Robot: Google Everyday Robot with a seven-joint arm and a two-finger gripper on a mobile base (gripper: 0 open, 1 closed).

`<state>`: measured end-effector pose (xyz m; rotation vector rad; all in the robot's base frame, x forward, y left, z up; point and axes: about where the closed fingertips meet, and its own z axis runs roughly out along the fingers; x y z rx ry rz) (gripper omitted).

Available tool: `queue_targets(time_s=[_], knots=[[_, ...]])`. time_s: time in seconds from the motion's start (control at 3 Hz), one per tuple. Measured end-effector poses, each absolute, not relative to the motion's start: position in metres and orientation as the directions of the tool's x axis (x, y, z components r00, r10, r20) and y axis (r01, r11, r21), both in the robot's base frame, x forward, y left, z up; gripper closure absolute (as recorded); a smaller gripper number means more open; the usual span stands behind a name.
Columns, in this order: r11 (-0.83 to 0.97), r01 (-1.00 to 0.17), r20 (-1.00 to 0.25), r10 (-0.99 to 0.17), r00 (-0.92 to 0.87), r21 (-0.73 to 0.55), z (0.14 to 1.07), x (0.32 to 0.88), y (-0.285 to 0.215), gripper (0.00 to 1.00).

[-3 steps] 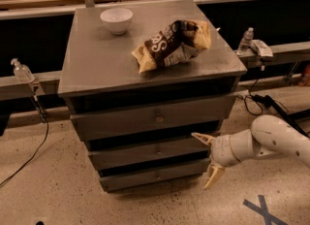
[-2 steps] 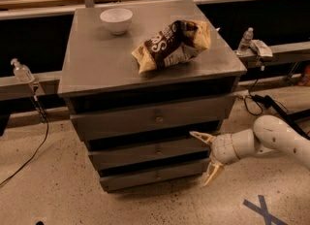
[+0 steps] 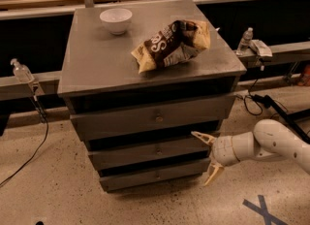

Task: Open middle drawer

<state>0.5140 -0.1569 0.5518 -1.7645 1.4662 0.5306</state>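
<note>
I am holding my gripper (image 3: 208,156) just beside the right end of the flat grey middle drawer (image 3: 140,153). My two pointy fingers (image 3: 213,174) are sticking wide apart.

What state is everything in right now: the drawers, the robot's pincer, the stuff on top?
middle drawer: shut, knob untouched.
top drawer: shut.
bottom drawer: shut.
pincer: open, beside the middle drawer's right end.
bowl: upright.
chip bag: crumpled, lying on its side.
</note>
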Motion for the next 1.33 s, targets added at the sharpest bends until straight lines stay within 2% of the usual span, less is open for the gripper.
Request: queue_targets(time_s=[0.67,1.33], knots=[[0.0,-0.943,-0.649,-0.725,0.23,-0.333,0.507,0.555,-0.179,0.0],[-0.012,-0.95,-0.67,-0.706,0.229,-0.312,0.467,0.603,-0.189,0.0]])
